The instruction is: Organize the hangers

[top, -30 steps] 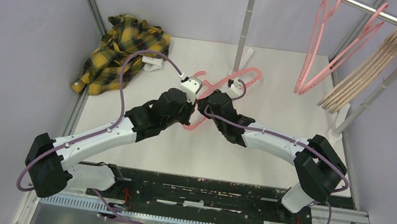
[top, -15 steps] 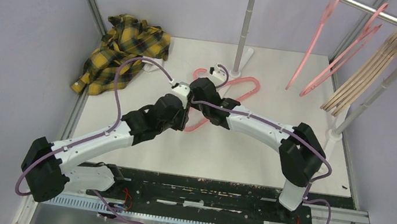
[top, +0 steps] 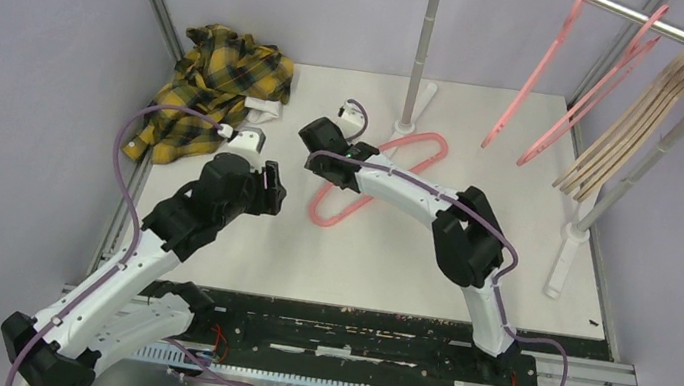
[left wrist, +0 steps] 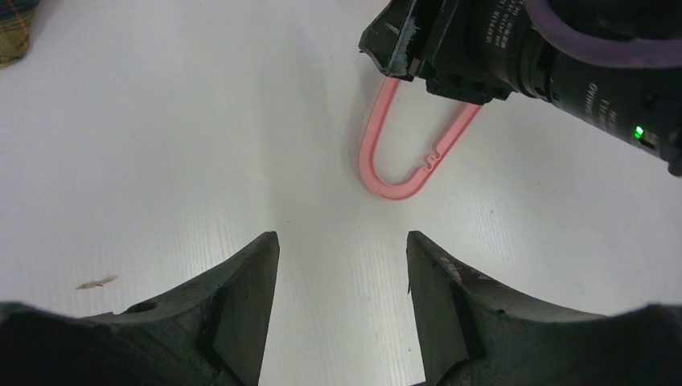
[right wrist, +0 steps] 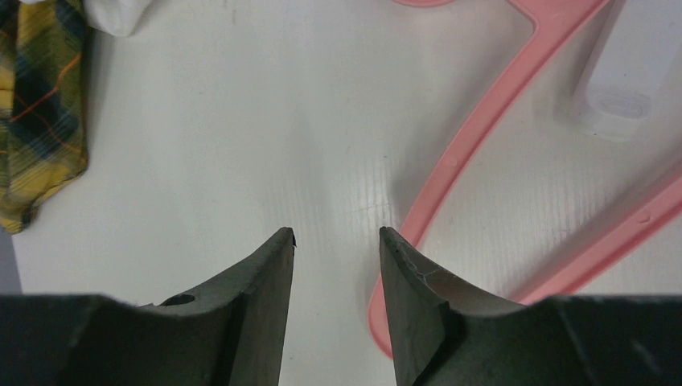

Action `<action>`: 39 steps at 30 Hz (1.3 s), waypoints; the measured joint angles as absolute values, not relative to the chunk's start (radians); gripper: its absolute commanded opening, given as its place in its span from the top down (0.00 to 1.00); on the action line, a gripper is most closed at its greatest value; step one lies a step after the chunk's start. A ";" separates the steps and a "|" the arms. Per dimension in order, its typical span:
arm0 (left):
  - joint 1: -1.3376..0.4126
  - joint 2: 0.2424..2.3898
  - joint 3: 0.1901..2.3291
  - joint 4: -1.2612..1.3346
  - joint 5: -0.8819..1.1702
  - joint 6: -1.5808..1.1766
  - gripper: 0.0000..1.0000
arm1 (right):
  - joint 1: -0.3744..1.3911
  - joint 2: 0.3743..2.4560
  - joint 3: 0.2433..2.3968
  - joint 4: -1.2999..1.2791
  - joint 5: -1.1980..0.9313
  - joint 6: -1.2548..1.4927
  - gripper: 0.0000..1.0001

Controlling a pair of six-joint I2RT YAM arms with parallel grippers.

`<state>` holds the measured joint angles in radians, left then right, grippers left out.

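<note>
One pink hanger (top: 422, 145) lies flat on the white table. Its rounded end (left wrist: 392, 182) shows ahead of my left gripper (left wrist: 342, 241), which is open and empty above bare table. My left gripper (top: 270, 188) hangs to the left of the hanger, apart from it. My right gripper (top: 311, 136) is over the hanger's left part. The right gripper (right wrist: 336, 233) is open with nothing between its fingers, and the pink hanger (right wrist: 482, 137) runs just beside its right finger. Two pink hangers (top: 536, 74) and several beige hangers (top: 642, 114) hang on the rod.
A yellow plaid shirt (top: 217, 85) lies crumpled at the table's back left corner. The rack's centre pole (top: 427, 43) stands behind the pink hanger, with its white foot (right wrist: 623, 84) near the right gripper. The rack's right post (top: 622, 182) stands at the table's right edge.
Both grippers have opened and let go of the pink hanger, which now lies on the table. The left arm has drawn back to the left; the right gripper has moved left and farther back.
</note>
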<state>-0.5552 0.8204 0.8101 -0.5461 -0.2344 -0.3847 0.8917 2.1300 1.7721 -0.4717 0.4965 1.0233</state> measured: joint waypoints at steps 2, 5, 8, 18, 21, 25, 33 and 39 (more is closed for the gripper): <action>-0.551 0.805 0.801 -0.554 -0.228 -0.385 0.33 | 0.879 2.166 1.805 -0.498 0.491 1.024 0.48; -0.551 0.788 0.779 -0.565 -0.224 -0.385 0.33 | 0.850 2.211 1.836 -0.542 0.479 1.026 0.47; -0.547 0.783 0.756 -0.575 -0.210 -0.385 0.33 | 0.823 2.240 1.844 -0.574 0.470 1.032 0.41; -0.538 0.784 0.713 -0.572 -0.173 -0.384 0.33 | 0.810 2.321 1.897 -0.614 0.424 1.046 0.41; -0.538 0.784 0.709 -0.569 -0.170 -0.384 0.33 | 0.813 2.338 1.898 -0.614 0.418 1.050 0.43; -0.538 0.785 0.694 -0.566 -0.156 -0.384 0.33 | 0.816 2.338 1.894 -0.601 0.405 1.056 0.59; -0.533 0.780 0.685 -0.566 -0.146 -0.384 0.34 | 0.815 2.286 1.777 -0.506 0.404 1.091 0.96; -0.532 0.772 0.685 -0.566 -0.145 -0.385 0.34 | 0.821 2.204 1.635 -0.416 0.393 1.073 0.99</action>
